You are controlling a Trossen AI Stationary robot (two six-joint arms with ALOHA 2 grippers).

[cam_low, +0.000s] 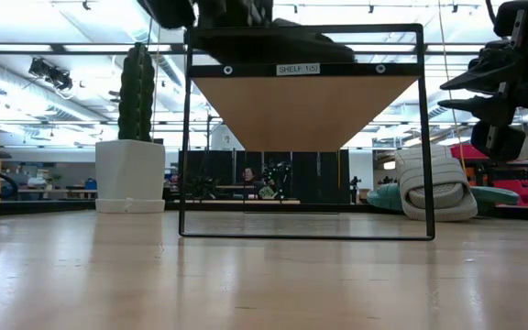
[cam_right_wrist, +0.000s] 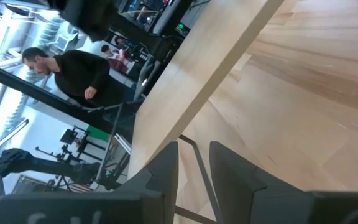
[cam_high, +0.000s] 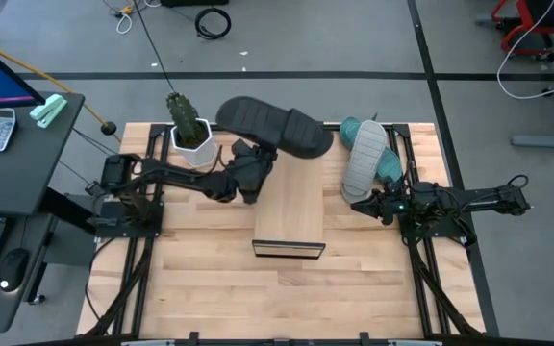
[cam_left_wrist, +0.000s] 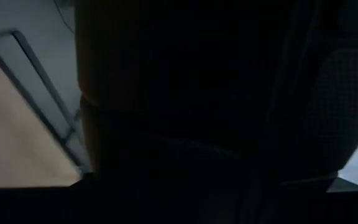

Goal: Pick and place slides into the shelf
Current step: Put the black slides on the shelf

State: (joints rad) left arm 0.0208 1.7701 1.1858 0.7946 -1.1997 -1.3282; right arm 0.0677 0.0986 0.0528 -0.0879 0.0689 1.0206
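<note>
The black slide (cam_high: 275,127) hangs over the far end of the light-wood shelf (cam_high: 289,216); in the low view the black slide (cam_low: 282,41) shows just above the shelf's top board (cam_low: 305,110). My left gripper (cam_high: 257,154) is shut on it. The black slide fills the left wrist view (cam_left_wrist: 185,106). The light grey slide (cam_high: 364,159) lies on top of the teal slide (cam_high: 389,163) at the shelf's right. My right gripper (cam_high: 358,204) is empty, its fingers a little apart (cam_right_wrist: 194,168), above the near end of the light grey slide. My left gripper holds the black slide at its near long edge (cam_high: 261,144), near the middle of the slide's length. It comes from the table's left and near side. The gripper itself hides the place of contact. The slide lies about level; whether it touches the shelf I cannot tell.
A green plant in a white pot (cam_high: 188,133) stands on the table just left of the black slide and close to my left arm. A person (cam_right_wrist: 82,74) shows in the room beyond the table. Bare tabletop (cam_high: 287,298) lies near of the shelf.
</note>
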